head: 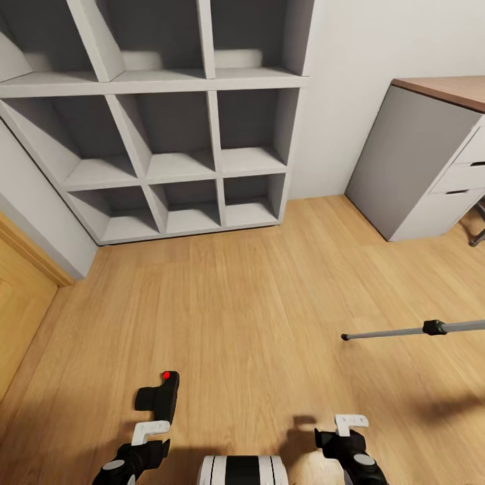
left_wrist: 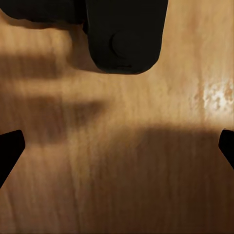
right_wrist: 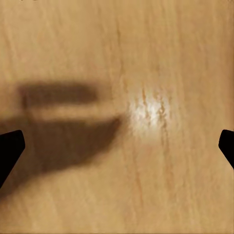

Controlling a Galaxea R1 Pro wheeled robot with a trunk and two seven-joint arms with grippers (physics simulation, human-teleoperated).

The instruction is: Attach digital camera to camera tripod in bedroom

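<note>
Both arms hang low over the floor in front of the trunk, wrists bent downward. The left gripper has its jaws spread wide, and the right gripper is spread just as wide

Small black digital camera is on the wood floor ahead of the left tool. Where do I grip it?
Probably across the narrow upright body of the small black digital camera, below its round red button, coming down from above with the left tool, whose fingers look spread. The bulge on its left is likely harder to pinch.
</note>
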